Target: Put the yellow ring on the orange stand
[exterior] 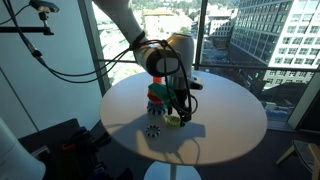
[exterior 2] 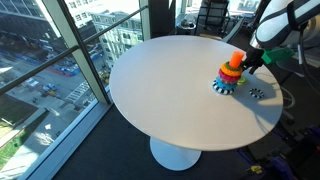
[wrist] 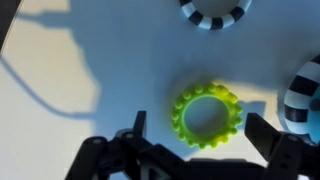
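Observation:
The yellow ring (wrist: 208,115) is a knobbly yellow-green ring lying flat on the white table. In the wrist view it sits between my open gripper's (wrist: 200,130) two dark fingers, just ahead of the tips and not touched by them. In an exterior view the gripper (exterior: 178,108) hangs low over the ring (exterior: 174,120), right beside the orange stand (exterior: 158,97). The stand (exterior 2: 230,72) has an orange-red top on stacked coloured rings, with a black-and-white striped base. That base shows at the right edge of the wrist view (wrist: 304,95).
A black-and-white striped ring (exterior: 152,129) lies on the round white table (exterior: 220,125) near the stand; it also shows in the other views (exterior 2: 257,93) (wrist: 215,12). Tall windows stand behind the table. A camera arm and cables (exterior: 40,30) hang close by.

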{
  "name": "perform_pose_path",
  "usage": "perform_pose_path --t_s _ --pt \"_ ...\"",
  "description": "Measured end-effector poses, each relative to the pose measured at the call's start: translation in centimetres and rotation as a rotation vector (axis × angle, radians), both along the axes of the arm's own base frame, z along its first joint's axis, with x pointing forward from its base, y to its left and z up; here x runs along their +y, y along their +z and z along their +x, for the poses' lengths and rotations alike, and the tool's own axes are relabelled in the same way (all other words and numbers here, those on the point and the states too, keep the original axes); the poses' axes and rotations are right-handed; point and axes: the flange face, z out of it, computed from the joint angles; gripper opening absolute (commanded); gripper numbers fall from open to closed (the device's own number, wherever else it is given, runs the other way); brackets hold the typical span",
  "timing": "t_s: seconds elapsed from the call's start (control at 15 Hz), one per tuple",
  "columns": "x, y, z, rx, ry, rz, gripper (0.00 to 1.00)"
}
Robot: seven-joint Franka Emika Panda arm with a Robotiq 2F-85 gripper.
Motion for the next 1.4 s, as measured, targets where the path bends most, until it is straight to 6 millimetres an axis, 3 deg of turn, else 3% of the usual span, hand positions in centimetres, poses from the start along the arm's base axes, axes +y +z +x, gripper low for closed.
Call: perform_pose_path --t_s 1.13,1.33,1.4 --pt "0.6 -1.2 -0.1 0.019 0.013 0.002 1.00" --pt "0.6 -1.2 -0.2 0.020 0.013 0.003 0.77" --pt "0.6 -1.2 -0.2 0.020 0.013 0.003 0.77"
